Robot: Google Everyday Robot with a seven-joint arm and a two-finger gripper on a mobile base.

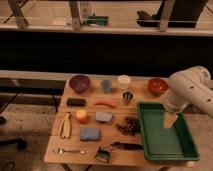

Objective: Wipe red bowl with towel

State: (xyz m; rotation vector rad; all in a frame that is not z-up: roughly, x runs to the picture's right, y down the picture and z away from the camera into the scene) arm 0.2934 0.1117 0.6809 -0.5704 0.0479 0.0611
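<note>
The red bowl (157,86) stands upright at the table's back right corner, just behind the green tray (150,131). A small grey-blue folded cloth (104,117), which looks like the towel, lies mid-table beside an orange. My gripper (171,121) hangs from the white arm (187,89) over the inside of the green tray, in front of the red bowl and right of the cloth. It touches neither of them.
On the wooden table (75,144) are a purple bowl (79,83), blue cup (106,86), white cup (124,81), metal cup (127,97), black block (76,102), red pepper (105,104), orange (82,116), banana (65,125), blue sponge (90,134), grapes (131,125), spoon (69,150) and brush (117,147).
</note>
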